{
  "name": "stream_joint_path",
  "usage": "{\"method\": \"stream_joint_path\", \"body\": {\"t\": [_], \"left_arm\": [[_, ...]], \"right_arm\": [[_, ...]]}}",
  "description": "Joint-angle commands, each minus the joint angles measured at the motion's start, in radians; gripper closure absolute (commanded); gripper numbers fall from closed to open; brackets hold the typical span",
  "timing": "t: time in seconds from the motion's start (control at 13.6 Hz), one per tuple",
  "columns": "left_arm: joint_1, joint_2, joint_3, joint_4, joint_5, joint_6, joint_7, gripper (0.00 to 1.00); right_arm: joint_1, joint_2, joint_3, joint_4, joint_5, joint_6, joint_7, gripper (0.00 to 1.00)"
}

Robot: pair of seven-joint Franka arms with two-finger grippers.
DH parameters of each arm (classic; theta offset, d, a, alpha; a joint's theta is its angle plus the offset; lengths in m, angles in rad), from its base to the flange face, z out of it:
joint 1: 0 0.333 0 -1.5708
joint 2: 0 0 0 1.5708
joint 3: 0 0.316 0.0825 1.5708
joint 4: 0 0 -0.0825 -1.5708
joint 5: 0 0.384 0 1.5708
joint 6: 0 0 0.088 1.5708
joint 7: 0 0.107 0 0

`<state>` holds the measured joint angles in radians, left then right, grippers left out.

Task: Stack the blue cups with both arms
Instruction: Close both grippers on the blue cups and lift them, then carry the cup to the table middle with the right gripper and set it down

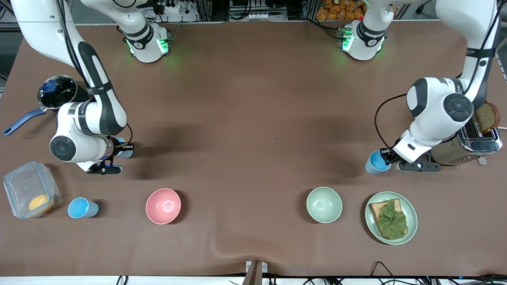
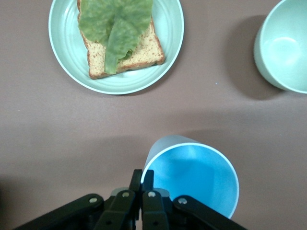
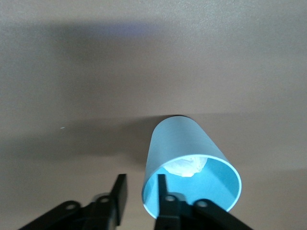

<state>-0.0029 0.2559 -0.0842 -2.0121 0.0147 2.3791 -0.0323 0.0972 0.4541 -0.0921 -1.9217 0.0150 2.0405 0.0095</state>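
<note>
The left end effector (image 2: 141, 179) was closed narrow, pinching the rim of one blue cup (image 1: 376, 162) over the tabletop (image 1: 253, 130), beside the toaster (image 1: 471, 146). The right end effector (image 3: 140, 184) stood open, one finger (image 3: 162, 184) inside a second blue cup (image 3: 189, 165) and one outside its wall, near the pot (image 1: 59, 93). A third blue cup (image 1: 81, 208) stood between the clear container (image 1: 29, 194) and the pink bowl (image 1: 163, 206).

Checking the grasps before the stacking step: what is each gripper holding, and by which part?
Left gripper pinches a blue cup by its rim. Right gripper straddles the rim of another cup, fingers not closed.
</note>
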Motion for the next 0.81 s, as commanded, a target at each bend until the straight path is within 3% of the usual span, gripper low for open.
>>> {"method": "stream_joint_path", "body": {"t": [0.0, 0.29, 0.51, 0.74], "left_arm": [[0.003, -0.020, -0.023, 0.137, 0.007, -0.211, 0.008, 1.00], [0.003, -0.020, -0.066, 0.254, -0.016, -0.401, -0.006, 1.00], [-0.002, -0.018, -0.106, 0.288, -0.097, -0.465, -0.108, 1.00], [-0.003, -0.015, -0.166, 0.319, -0.098, -0.497, -0.219, 1.00]], "right_arm": [[-0.007, 0.014, 0.005, 0.032, -0.020, -0.013, -0.008, 1.00], [0.021, 0.012, 0.008, 0.073, -0.029, -0.058, 0.013, 1.00], [0.134, 0.012, 0.009, 0.142, 0.008, -0.170, 0.198, 1.00], [0.277, 0.018, 0.008, 0.179, 0.170, -0.175, 0.393, 1.00]]}}
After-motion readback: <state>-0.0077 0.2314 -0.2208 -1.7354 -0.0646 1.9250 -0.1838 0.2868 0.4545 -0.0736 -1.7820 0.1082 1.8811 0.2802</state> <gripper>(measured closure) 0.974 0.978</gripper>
